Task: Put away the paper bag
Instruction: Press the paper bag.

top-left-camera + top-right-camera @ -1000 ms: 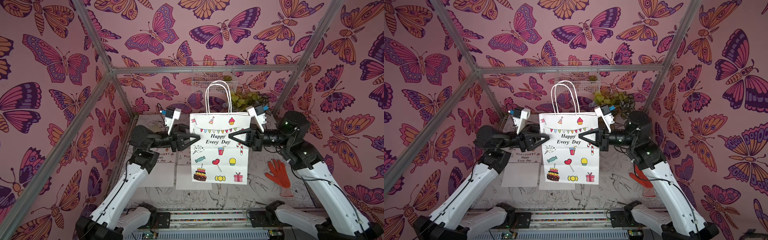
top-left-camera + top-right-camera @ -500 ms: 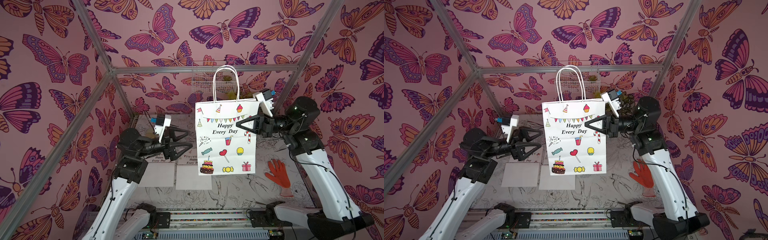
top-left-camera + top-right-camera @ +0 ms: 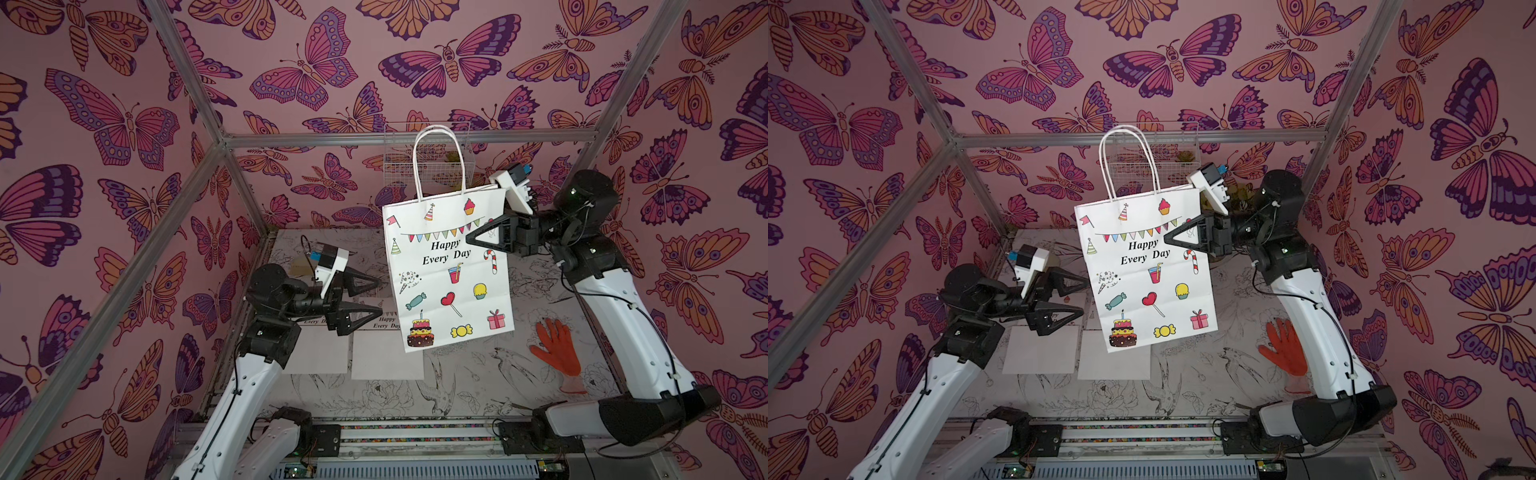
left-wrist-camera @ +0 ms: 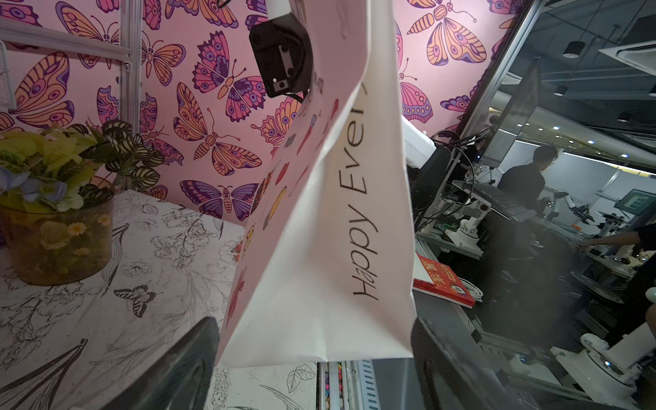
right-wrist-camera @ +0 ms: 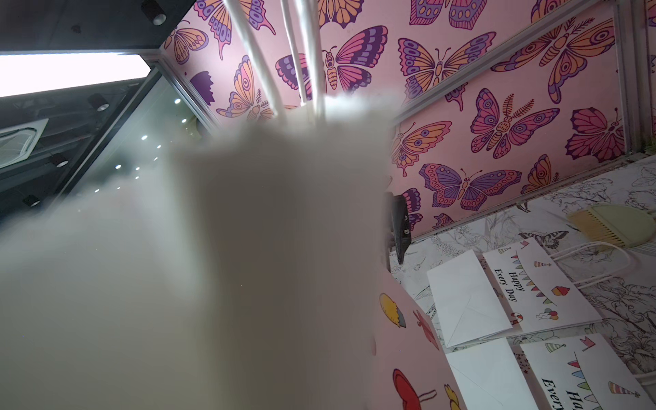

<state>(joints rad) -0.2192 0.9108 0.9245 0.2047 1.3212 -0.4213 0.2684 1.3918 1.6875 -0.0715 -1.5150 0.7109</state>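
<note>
Enclosing the cell on three sides, pink butterfly wallpaper (image 3: 124, 124) is carried on an aluminium frame (image 3: 374, 139). The left wrist view looks out past it to a dim lab with benches, ceiling spots and a person (image 4: 525, 177) with back turned. The table (image 3: 478, 386) is covered in a black-and-white print of flowers, birds and butterflies. The paper bag (image 3: 449, 282) hangs clear above the table, near centre and towards the right arm. It is upright with a slight tilt, its "Happy Every Day" face to the camera in both top views and its handles up. The handles overlap a wire basket (image 3: 428, 166) fixed to the back wall. Two flat printed bags (image 5: 539, 298) lie side by side on the table, partly under the hanging bag. A clear planter (image 4: 56, 241) of mixed foliage stands at the back of the table. An orange glove (image 3: 555, 349) lies flat near the right arm's forearm. A small hand brush (image 5: 617, 223) lies near the flat bags' handles. The right gripper (image 3: 473, 240) is clamped on the hanging bag's upper right edge and carries it alone. The left gripper (image 3: 376, 297) stands spread wide and empty, just beside the bag's lower left edge and apart from it.
</note>
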